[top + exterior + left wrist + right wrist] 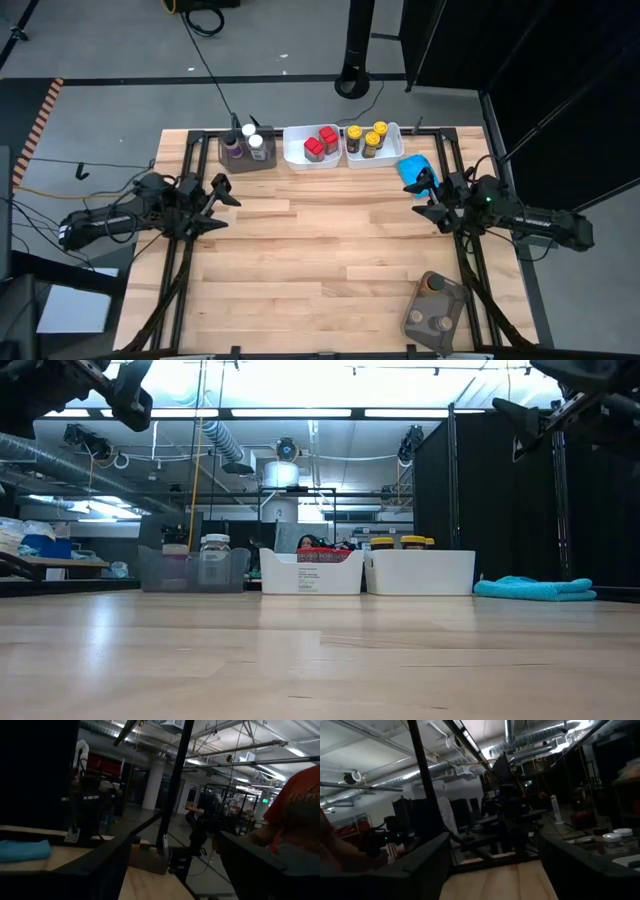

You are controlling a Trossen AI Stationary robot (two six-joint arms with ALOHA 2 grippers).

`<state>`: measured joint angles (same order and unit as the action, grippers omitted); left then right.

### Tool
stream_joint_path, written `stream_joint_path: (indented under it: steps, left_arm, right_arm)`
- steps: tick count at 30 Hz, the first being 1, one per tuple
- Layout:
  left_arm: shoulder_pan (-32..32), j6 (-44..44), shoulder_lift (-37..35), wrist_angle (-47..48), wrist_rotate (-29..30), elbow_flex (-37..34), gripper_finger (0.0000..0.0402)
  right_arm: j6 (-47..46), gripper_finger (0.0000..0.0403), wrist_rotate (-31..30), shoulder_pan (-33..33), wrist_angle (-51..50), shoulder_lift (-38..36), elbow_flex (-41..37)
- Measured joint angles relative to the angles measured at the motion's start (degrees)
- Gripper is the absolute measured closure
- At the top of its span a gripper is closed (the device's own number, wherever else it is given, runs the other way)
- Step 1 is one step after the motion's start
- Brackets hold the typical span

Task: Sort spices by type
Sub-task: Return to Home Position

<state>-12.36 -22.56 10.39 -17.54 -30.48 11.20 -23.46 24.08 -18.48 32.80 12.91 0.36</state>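
Observation:
The spices stand in containers. Jars with white and black caps [248,140] sit in a grey bin [262,160] at the far edge. Red-capped jars [321,141] fill a white tub [297,152], and yellow-lidded jars [368,138] fill the white tub beside it [390,152]. More jars [434,300] stand in a grey bin [418,322] at the near right. My left gripper [225,205] hovers open over the table's left side, holding nothing. My right gripper [424,197] hovers open over the right side, near a blue cloth, also holding nothing.
A folded blue cloth [412,167] lies at the far right beside the yellow-lid tub. Black frame rails [185,270] run along the left and right sides of the table. Bare wood [320,250] spreads between the two arms. A person's red sleeve [295,805] shows beyond the table.

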Motion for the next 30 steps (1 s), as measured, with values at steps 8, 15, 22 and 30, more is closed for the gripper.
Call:
stream_joint_path:
  steps: [8,15,22,30]
  left_arm:
    - [0.00,1.38,-0.04,0.84,3.49,-1.93,0.0100]
    - [0.00,1.53,0.00,-3.01,16.21,-9.38,0.0100]
    - [0.07,1.68,0.04,-4.36,17.11,-10.71,0.0100]
    - [0.11,4.33,0.09,-4.54,21.01,-10.73,0.0100]
  right_arm:
    - [4.22,0.0097,0.51,0.02,-4.70,0.02,0.00]
    - [1.65,0.0099,1.14,0.02,-11.93,0.09,0.00]
    - [7.93,0.0100,1.18,0.02,-12.93,0.09,0.00]
    - [10.59,0.0096,0.02,0.02,-20.86,0.09,0.00]
